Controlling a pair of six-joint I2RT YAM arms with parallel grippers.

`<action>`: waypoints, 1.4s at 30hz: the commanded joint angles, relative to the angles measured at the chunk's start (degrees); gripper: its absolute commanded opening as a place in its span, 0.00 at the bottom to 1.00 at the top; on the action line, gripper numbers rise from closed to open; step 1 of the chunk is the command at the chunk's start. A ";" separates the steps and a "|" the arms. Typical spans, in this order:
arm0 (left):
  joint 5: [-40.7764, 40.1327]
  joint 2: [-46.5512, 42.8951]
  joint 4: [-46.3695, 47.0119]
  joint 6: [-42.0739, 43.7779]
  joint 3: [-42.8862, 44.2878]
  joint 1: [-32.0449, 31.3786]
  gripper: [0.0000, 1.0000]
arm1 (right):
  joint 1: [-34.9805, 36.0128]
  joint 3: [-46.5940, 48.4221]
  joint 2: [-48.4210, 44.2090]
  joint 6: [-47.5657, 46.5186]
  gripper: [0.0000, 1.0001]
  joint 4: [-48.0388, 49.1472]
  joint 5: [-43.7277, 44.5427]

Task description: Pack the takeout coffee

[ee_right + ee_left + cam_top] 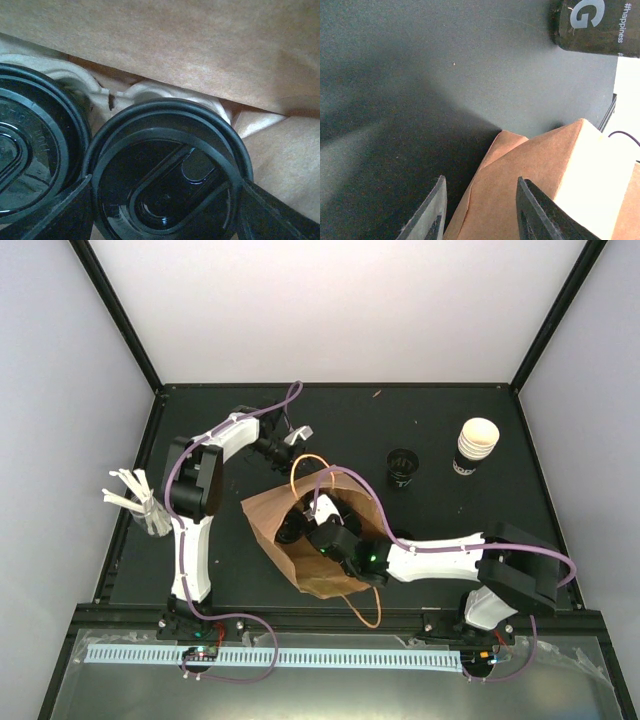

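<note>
A brown paper bag (318, 575) lies open in the middle of the table. My right gripper (308, 524) reaches inside it. In the right wrist view its fingers (65, 210) press both sides of a black-lidded cup (165, 117), which sits in a pulp carrier (145, 92) beside a second lidded cup (30, 150). The lids hide both cups' sides and insides, so no single cup with a cream-white inside shows. My left gripper (297, 435) is open just beyond the bag's far edge. The bag's folded edge (535, 165) lies below its spread fingers (432, 215), apart from them.
A black cup with a dark inside (402, 466) stands behind the bag to the right; its white print shows in the left wrist view (592, 22). A nested stack of cups (476, 446) stands at the far right. A holder of white stirrers (140, 502) stands at the left edge.
</note>
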 commanded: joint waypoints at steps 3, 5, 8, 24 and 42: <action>2.09 1.45 -2.66 1.65 1.79 -1.14 0.40 | -0.72 -1.95 3.29 6.32 0.39 -5.36 -2.30; 2.08 1.43 -2.76 1.74 1.94 -1.15 0.40 | -0.72 -1.80 3.86 7.54 0.39 -6.42 -2.62; 2.07 1.53 -2.93 1.77 2.13 -1.16 0.40 | -0.72 -1.84 4.43 8.37 0.38 -7.23 -3.44; 2.21 1.37 -3.21 1.91 1.72 -1.94 0.40 | -2.00 1.28 6.55 8.95 0.37 -12.16 -8.63; 2.16 -0.07 -1.94 0.86 2.23 -2.12 0.44 | -6.87 12.66 2.71 4.76 0.36 -30.65 -12.48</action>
